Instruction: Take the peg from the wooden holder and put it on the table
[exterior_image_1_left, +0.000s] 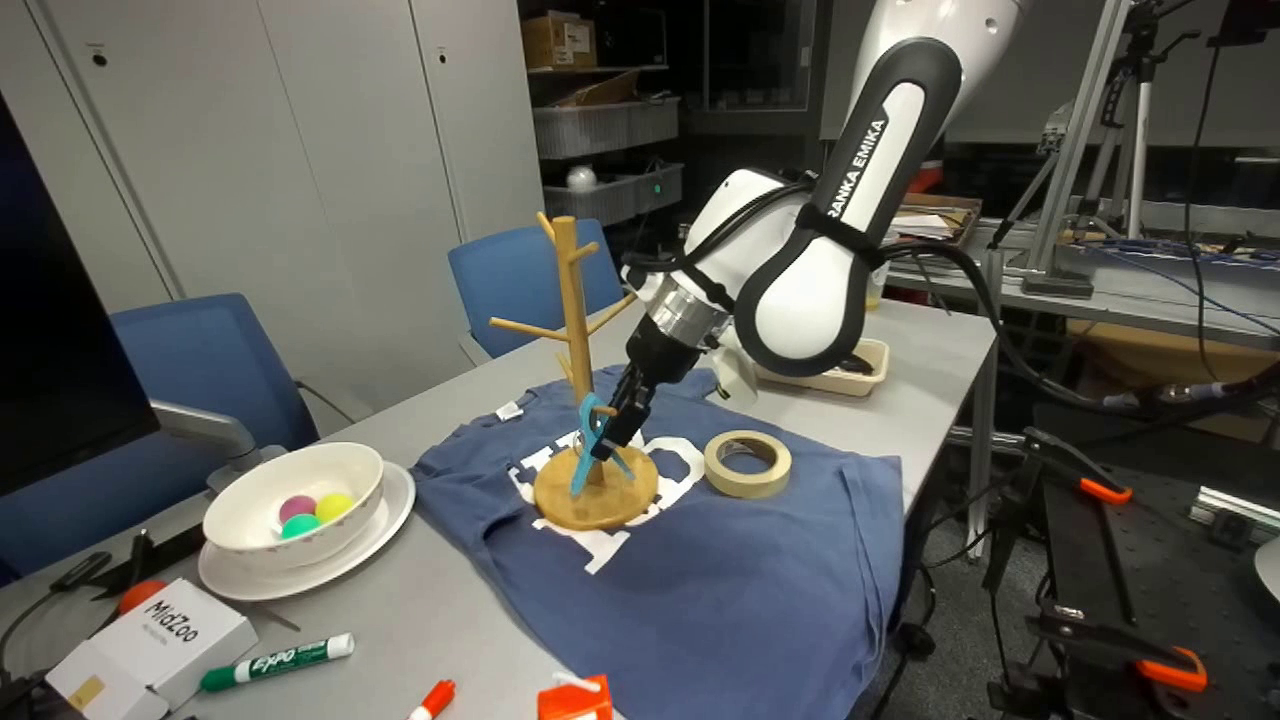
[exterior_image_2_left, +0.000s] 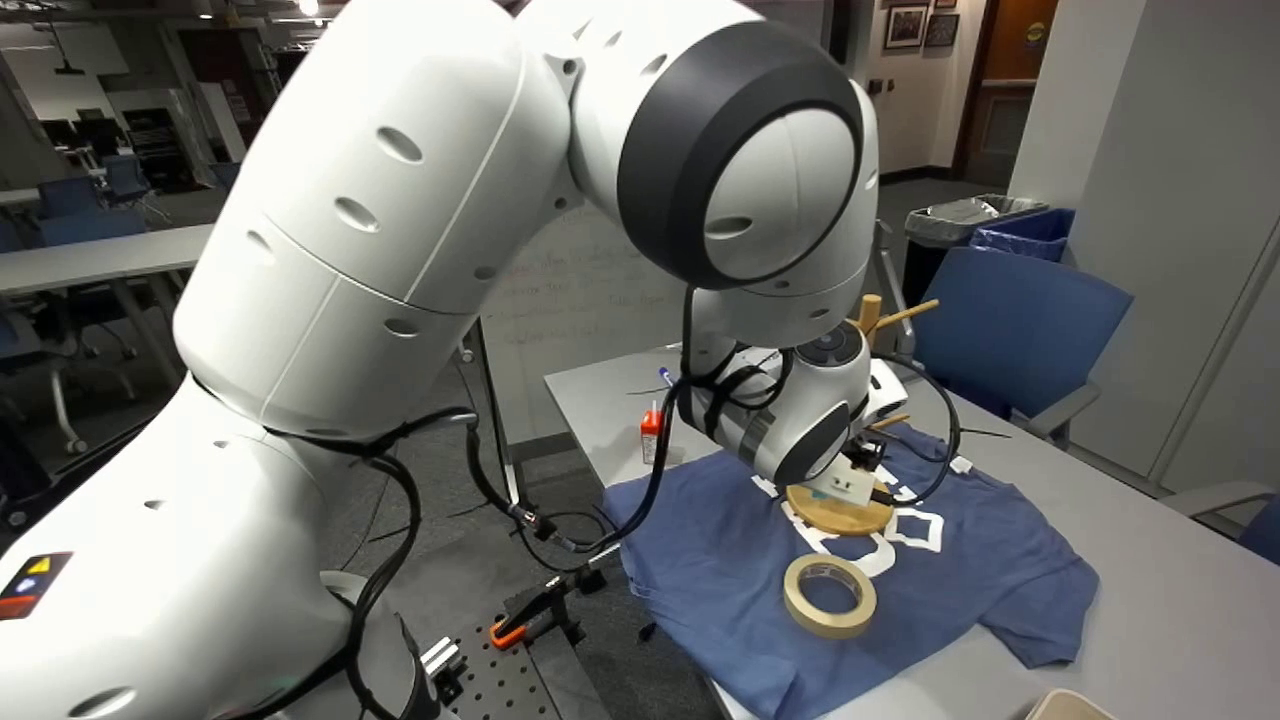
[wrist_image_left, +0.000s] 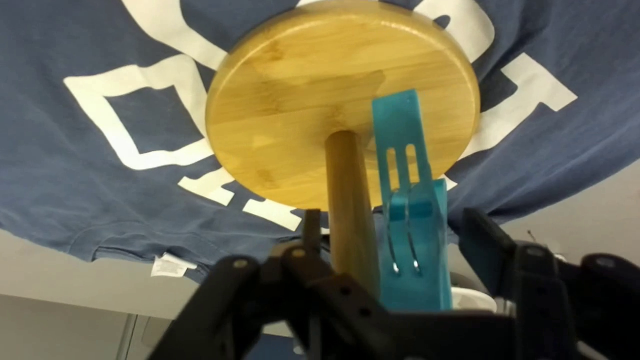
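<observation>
The wooden holder (exterior_image_1_left: 577, 330) stands upright on a blue shirt over the grey table (exterior_image_1_left: 455, 620). Its round base shows in an exterior view (exterior_image_2_left: 840, 513) and the wrist view (wrist_image_left: 280, 115). The teal peg (exterior_image_1_left: 586, 460) hangs low beside the pole, around a short cross arm, prongs splayed. In the wrist view the peg (wrist_image_left: 412, 260) is right of the pole. My gripper (exterior_image_1_left: 622, 432) is at the peg, tilted down. In the wrist view the gripper (wrist_image_left: 392, 225) is open, with pole and peg showing between its fingers; contact cannot be told. The arm hides most of the peg in an exterior view.
A tape roll (exterior_image_1_left: 747, 464) lies on the shirt (exterior_image_1_left: 720, 590) near the holder. A bowl (exterior_image_1_left: 300, 500) with balls sits on a plate. A white box (exterior_image_1_left: 160, 640), green marker (exterior_image_1_left: 278, 662) and red bottle (exterior_image_2_left: 651, 435) are on the table. Cross arms stick out from the upper pole.
</observation>
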